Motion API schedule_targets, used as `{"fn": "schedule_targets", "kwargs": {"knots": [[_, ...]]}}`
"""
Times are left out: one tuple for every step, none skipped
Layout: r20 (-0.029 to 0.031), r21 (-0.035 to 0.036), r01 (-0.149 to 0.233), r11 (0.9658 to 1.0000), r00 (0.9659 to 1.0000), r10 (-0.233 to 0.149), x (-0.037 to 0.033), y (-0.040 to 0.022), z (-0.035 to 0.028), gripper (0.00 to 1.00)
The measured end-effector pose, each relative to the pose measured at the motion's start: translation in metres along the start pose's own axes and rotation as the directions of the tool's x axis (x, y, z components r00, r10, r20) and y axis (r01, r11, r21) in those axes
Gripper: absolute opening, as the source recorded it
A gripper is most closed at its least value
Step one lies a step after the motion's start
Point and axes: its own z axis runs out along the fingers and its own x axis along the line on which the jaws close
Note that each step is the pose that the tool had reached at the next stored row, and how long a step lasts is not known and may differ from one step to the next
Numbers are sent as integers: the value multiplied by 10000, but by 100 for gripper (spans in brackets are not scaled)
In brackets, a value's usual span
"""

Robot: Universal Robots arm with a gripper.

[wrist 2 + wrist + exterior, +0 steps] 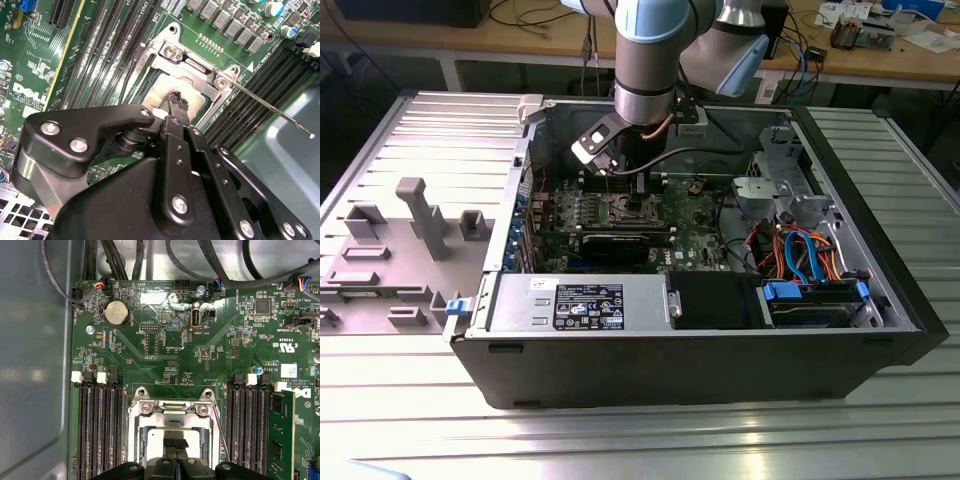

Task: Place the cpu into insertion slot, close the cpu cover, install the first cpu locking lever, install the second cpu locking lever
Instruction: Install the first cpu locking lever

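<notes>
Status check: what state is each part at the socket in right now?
Gripper: shut, tips at the cpu.
Cpu: lying in the slot.
Cover: seems down over the slot, not certain.
Lever: unlatched, free end sticking out.

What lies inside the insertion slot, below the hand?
A pale metal face, probably the cpu, lies inside the insertion slot. The hand covers its middle, so that part is hidden.

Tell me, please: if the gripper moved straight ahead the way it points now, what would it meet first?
Most likely the chip, visible through the window of the metal cover, straight ahead of the gripper in both wrist views; how close they are is unclear.
</notes>
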Motion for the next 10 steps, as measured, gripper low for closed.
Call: {"fn": "schedule_targets", "kwargs": {"knots": [[-1,0,0,10000,10000,0,0,0,-1,11],[0,0,0,10000,10000,0,1,0,-3,11],[2,0,0,10000,10000,0,0,0,-7,11],[0,0,0,10000,10000,0,1,0,-14,11],[-1,-1,0,10000,10000,0,1,0,-25,11],[-1,0,0,10000,10000,0,1,0,-38,11],[0,0,0,10000,10000,0,1,0,-53,11],[0,0,0,10000,10000,0,2,0,-64,11],[-1,0,0,10000,10000,0,2,0,-86,11],[0,0,-1,10000,10000,1,3,0,-127,11]]}}
